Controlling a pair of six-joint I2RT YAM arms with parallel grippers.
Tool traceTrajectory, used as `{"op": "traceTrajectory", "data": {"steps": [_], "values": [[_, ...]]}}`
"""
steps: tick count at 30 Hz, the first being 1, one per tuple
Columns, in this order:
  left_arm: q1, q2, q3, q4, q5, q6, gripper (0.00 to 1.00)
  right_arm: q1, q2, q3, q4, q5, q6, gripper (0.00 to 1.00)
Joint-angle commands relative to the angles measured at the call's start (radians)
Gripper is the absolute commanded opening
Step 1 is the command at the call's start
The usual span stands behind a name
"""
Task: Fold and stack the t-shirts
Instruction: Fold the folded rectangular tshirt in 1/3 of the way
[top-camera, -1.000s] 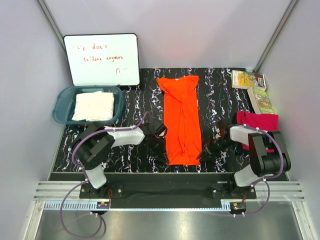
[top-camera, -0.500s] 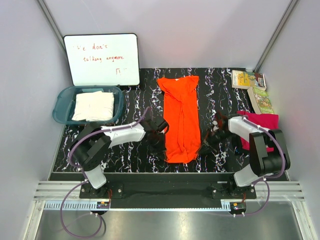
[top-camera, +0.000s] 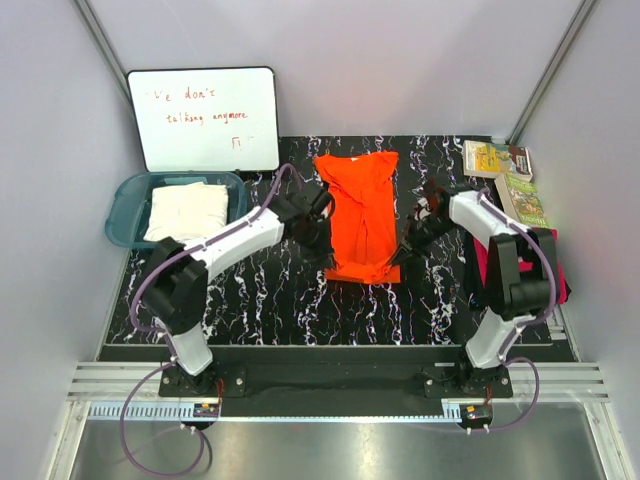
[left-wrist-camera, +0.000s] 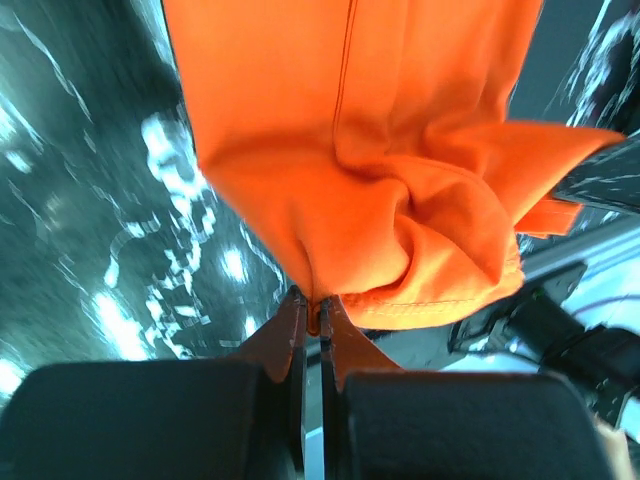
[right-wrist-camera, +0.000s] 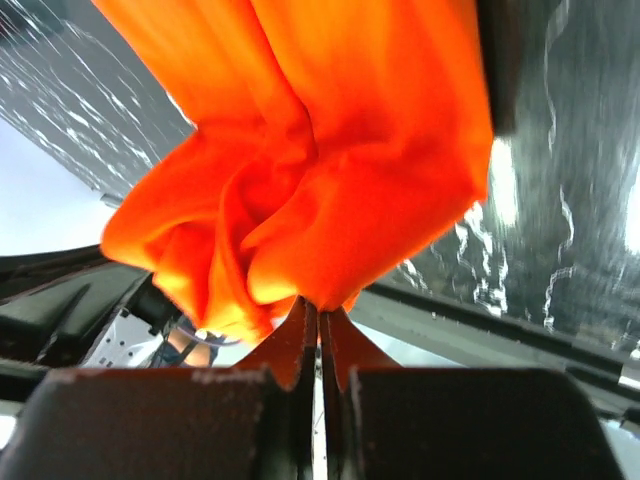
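The orange t-shirt (top-camera: 362, 210) lies in the middle of the black marbled table, its near end lifted and doubled back over itself. My left gripper (top-camera: 322, 232) is shut on the shirt's left edge; the left wrist view shows orange cloth (left-wrist-camera: 400, 200) pinched between the fingertips. My right gripper (top-camera: 408, 236) is shut on the right edge; the right wrist view shows bunched orange cloth (right-wrist-camera: 300, 180) between its tips. The cream-white t-shirt (top-camera: 187, 211) lies folded in the teal tub (top-camera: 125, 205). The magenta-pink t-shirt (top-camera: 545, 250) is at the right, partly hidden by the right arm.
A whiteboard (top-camera: 204, 118) with red writing leans at the back left. Colourful booklets (top-camera: 505, 175) lie at the back right corner. The enclosure's white walls close in the table on three sides.
Both grippers have moved away from me toward the back, carrying the orange shirt's near hem up and over. The shirt now looks about three quarters as long as before.
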Motion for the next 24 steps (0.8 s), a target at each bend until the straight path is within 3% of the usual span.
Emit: {"op": "traceTrajectory", "data": {"steps": [1,10,14,15,17,18,19,22,24], "values": [[0.065,0.058,0.140,-0.041,-0.021,0.078,0.00,-0.010,0.098,0.173,-0.031,0.037,-0.051,0.00],[0.129,0.262,0.403,-0.120,0.011,0.162,0.01,-0.041,0.345,0.527,-0.127,0.041,-0.110,0.00],[0.154,0.327,0.481,-0.132,0.028,0.173,0.06,-0.062,0.415,0.629,-0.144,0.047,-0.111,0.00],[0.163,0.342,0.497,-0.132,0.034,0.177,0.12,-0.065,0.444,0.644,-0.147,0.049,-0.109,0.00],[0.174,0.390,0.541,-0.135,0.065,0.191,0.54,-0.073,0.477,0.689,-0.152,0.044,-0.106,0.00],[0.186,0.402,0.567,-0.141,0.071,0.194,0.89,-0.073,0.509,0.715,-0.152,0.038,-0.103,0.00],[0.192,0.414,0.578,-0.146,0.069,0.196,0.99,-0.074,0.526,0.730,-0.153,0.038,-0.103,0.00],[0.212,0.396,0.589,-0.149,0.053,0.205,0.99,-0.079,0.593,0.787,-0.155,0.003,-0.097,0.00],[0.223,0.384,0.580,-0.149,0.051,0.222,0.99,-0.081,0.641,0.839,-0.150,-0.028,-0.098,0.13]]}}
